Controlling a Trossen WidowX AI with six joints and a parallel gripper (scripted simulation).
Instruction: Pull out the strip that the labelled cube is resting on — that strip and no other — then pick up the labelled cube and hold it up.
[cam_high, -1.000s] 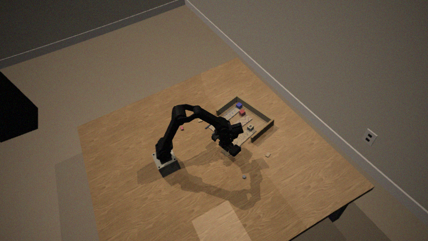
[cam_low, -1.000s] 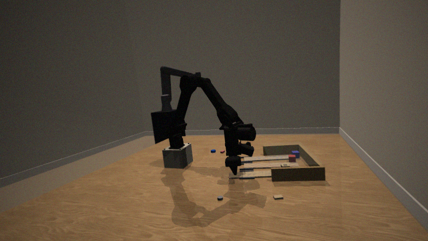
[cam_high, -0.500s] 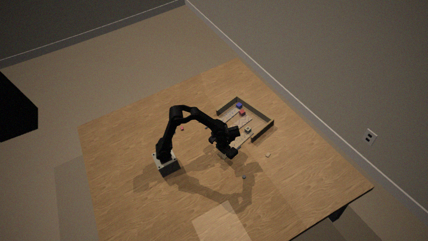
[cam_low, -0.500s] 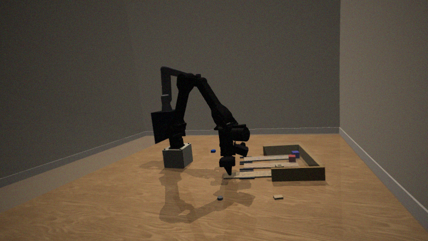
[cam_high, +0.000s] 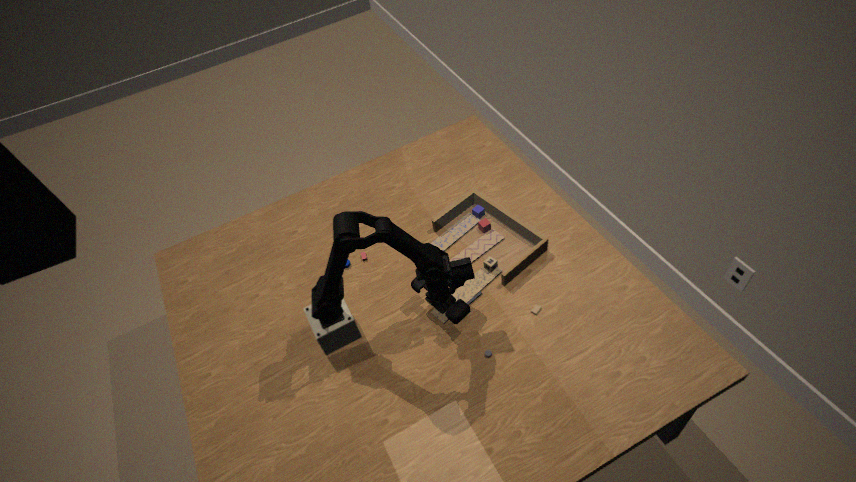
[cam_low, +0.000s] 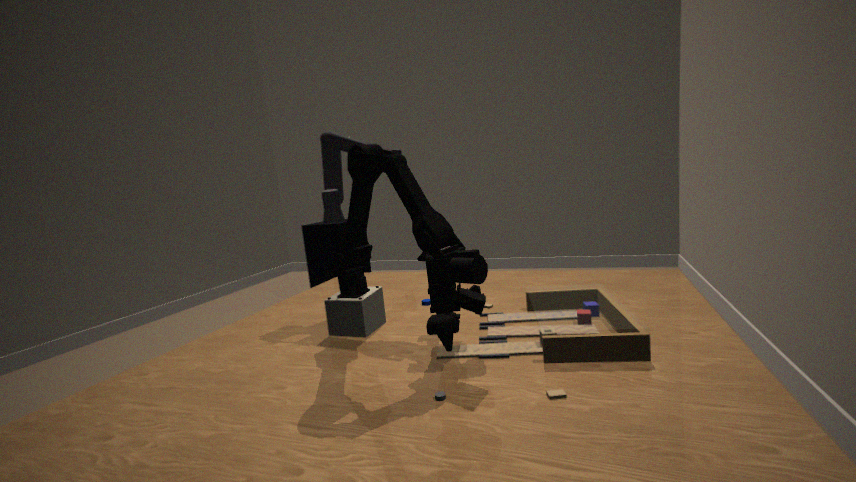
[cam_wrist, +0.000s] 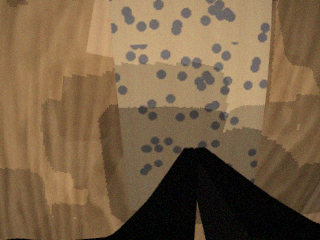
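Note:
The labelled cube (cam_high: 490, 264) (cam_low: 546, 331), cream with dark markings, sits at the far end of the dotted strip (cam_high: 479, 285) (cam_low: 470, 349) (cam_wrist: 190, 30), just inside the tray's open side. The near wall hides most of it in the exterior view. The strip sticks out of the tray toward the robot, past its rails. My gripper (cam_low: 449, 348) (cam_wrist: 193, 157) is shut, with its tips down at the top face of the strip near its outer end. Nothing shows between the fingers. Whether the cube rests fully on the strip is too small to tell.
A zigzag strip (cam_high: 488, 244) and a blue-patterned strip (cam_high: 458, 232) lie alongside. A red cube (cam_high: 484, 225) (cam_low: 584, 316) and a blue cube (cam_high: 478, 210) (cam_low: 590, 308) are farther in. Tray walls (cam_high: 527, 260) (cam_low: 596, 348) stand around. A tan tile (cam_high: 536, 310) and grey disc (cam_high: 488, 353) lie outside.

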